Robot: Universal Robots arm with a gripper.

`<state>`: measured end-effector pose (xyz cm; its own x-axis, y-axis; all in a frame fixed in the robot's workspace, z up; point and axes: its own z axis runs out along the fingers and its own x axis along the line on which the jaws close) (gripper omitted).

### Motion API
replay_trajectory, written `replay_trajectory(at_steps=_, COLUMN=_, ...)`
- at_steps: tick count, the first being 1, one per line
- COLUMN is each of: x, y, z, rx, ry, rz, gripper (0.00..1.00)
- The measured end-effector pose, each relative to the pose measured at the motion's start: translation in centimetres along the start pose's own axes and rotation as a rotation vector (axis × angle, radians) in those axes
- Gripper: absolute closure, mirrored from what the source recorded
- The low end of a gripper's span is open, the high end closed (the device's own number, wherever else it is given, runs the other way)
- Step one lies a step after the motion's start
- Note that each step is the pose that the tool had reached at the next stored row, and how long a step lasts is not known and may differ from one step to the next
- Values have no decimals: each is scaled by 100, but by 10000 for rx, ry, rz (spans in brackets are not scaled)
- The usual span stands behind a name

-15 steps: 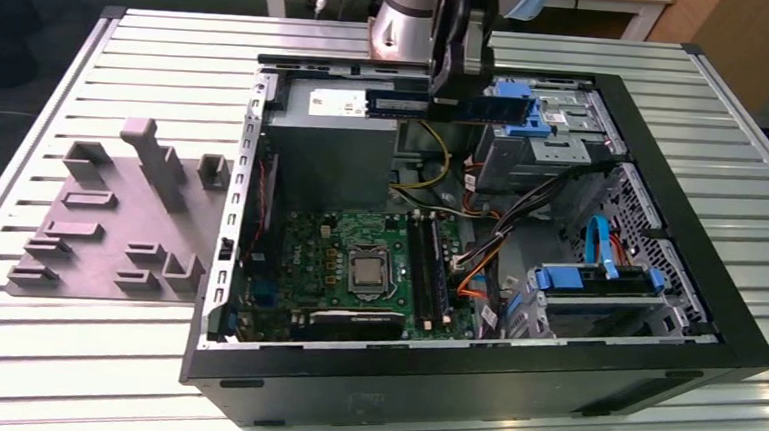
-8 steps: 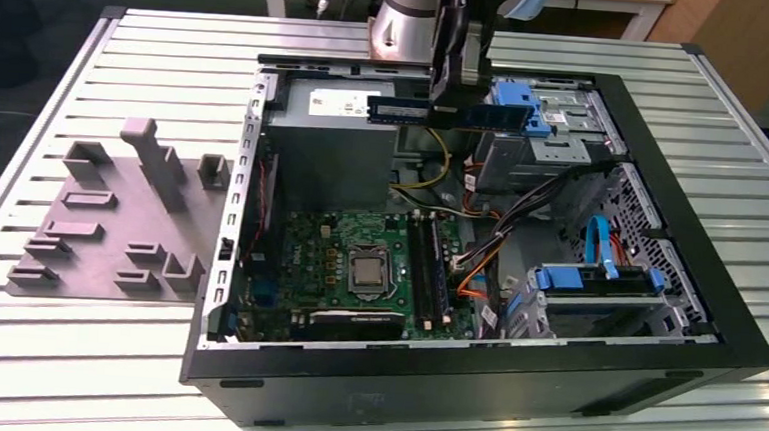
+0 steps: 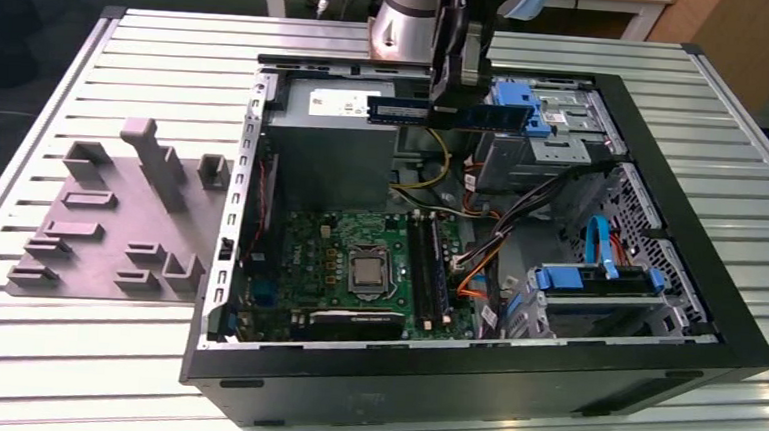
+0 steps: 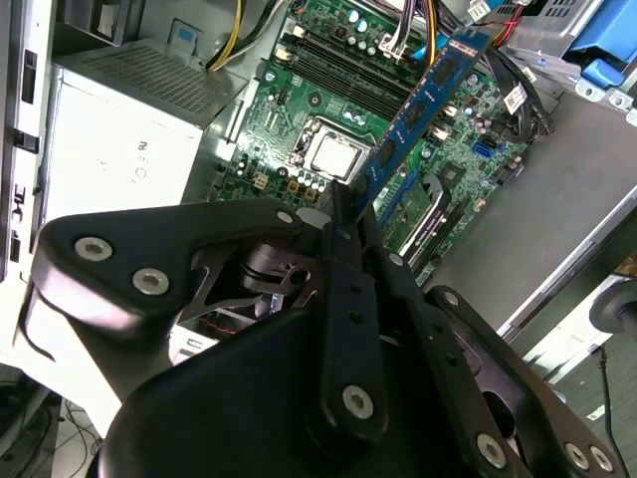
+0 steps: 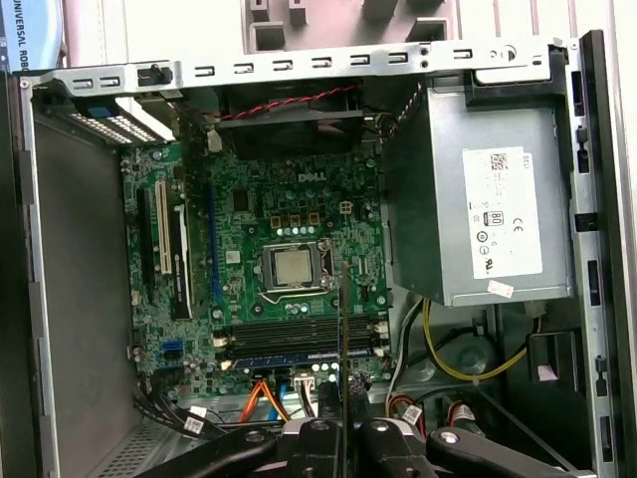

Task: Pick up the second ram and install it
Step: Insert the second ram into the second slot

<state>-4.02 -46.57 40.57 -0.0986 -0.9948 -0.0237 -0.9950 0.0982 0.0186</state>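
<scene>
My gripper [image 3: 453,106] is shut on the second ram [image 3: 405,112], a long thin blue-and-dark stick held level by its middle, above the far end of the open computer case [image 3: 482,382]. In the second wrist view the ram [image 4: 423,105] juts out from between the black fingers [image 4: 343,224] over the green motherboard [image 4: 318,100]. In the first wrist view the ram [image 5: 341,339] is edge-on, a thin dark line crossing the long black memory slots [image 5: 289,337]. These slots [image 3: 421,258] lie well below and nearer than the stick. One slot seems to hold a bluish stick [image 5: 289,356].
The case lies open on a slatted metal table [image 3: 107,379]. A grey power supply [image 3: 329,142], blue drive brackets [image 3: 595,280], loose cables [image 3: 489,252] and the processor socket [image 3: 369,275] crowd the inside. A grey fixture block [image 3: 117,219] stands at the exterior view's left.
</scene>
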Motion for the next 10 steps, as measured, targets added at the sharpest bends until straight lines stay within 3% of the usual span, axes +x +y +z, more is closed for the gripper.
replay_trajectory(at_steps=7, x=0, y=0, z=0, rx=0, ry=0, rz=45, gripper=86)
replay_trajectory(at_steps=10, x=0, y=-1, z=5, rx=12, ry=-10, rz=466, gripper=86)
